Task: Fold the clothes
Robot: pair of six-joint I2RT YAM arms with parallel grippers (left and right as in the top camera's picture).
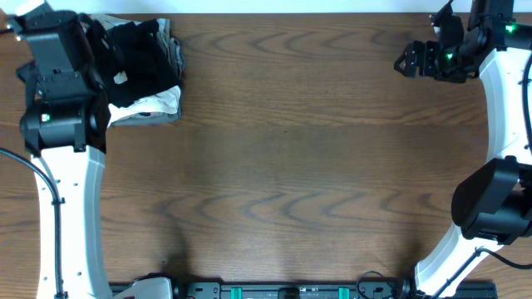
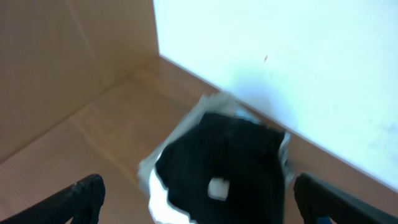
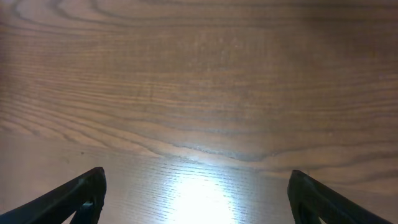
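Left gripper [image 2: 199, 186] hangs, jaws spread, above black clothes [image 2: 221, 162] lying on white cloth [image 2: 160, 200]; right gripper [image 3: 197, 179], jaws spread, over the table [image 3: 199, 93].

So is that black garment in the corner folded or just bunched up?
Folded, if loosely. The black garment lies fairly flat on a white garment, with some straight edges.

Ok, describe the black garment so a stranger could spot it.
On the wooden table, go to the far left corner, where a clothes pile sits. The black garment is its top layer, bearing a white tag, over white and grey fabric.
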